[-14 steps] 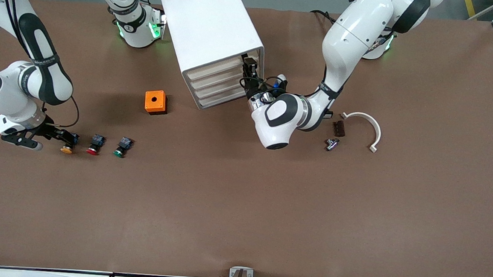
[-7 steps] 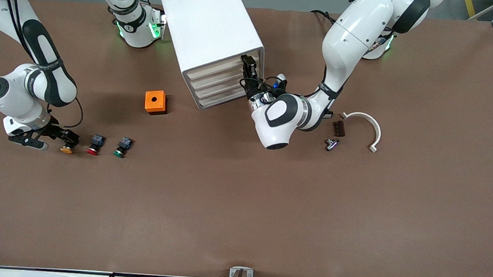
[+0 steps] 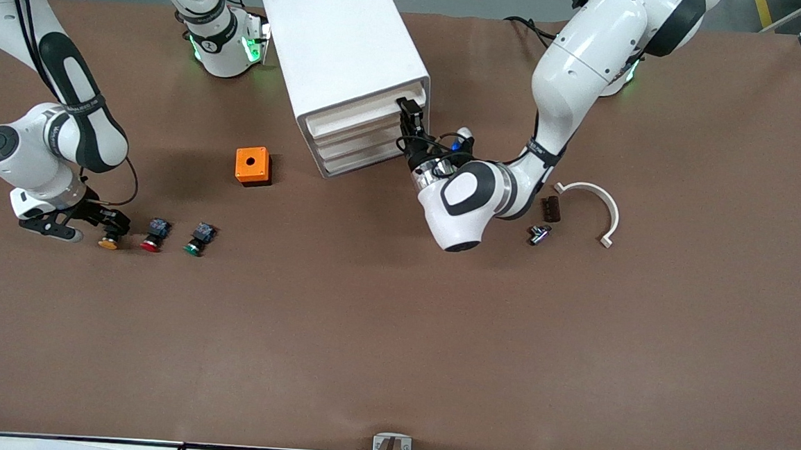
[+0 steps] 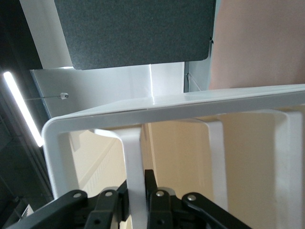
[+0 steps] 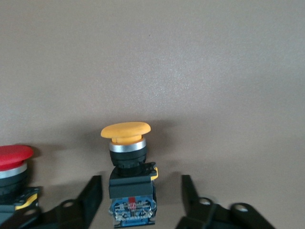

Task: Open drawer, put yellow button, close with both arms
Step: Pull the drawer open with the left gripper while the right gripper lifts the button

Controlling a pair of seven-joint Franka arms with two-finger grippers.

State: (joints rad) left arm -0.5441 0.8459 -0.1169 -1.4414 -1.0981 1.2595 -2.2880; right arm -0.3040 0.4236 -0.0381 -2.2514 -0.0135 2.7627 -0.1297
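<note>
The white cabinet (image 3: pixel 345 48) stands near the arms' bases. Its uppermost drawer (image 3: pixel 355 116) is out a little from the cabinet front. My left gripper (image 3: pixel 410 116) is shut on that drawer's front lip at the end toward the left arm. In the left wrist view my left gripper (image 4: pixel 137 202) clamps the drawer's white lip (image 4: pixel 133 162). The yellow button (image 3: pixel 108 241) lies on the table at the right arm's end. My right gripper (image 3: pixel 115 224) is open and low, with its fingers on either side of the button's body. In the right wrist view the yellow button (image 5: pixel 127 143) lies between the fingers of my right gripper (image 5: pixel 141 198), not touching them.
A red button (image 3: pixel 152 233) and a green button (image 3: pixel 198 238) lie in a row beside the yellow one; the red one shows in the right wrist view (image 5: pixel 12 164). An orange box (image 3: pixel 252 166) sits near the cabinet. A white curved piece (image 3: pixel 609 208), a brown block (image 3: pixel 550 208) and a metal part (image 3: pixel 539 233) lie near the left arm.
The left arm has drawn back toward the front camera and the uppermost drawer has slid out a little. The right gripper has shifted slightly at the yellow button, still open.
</note>
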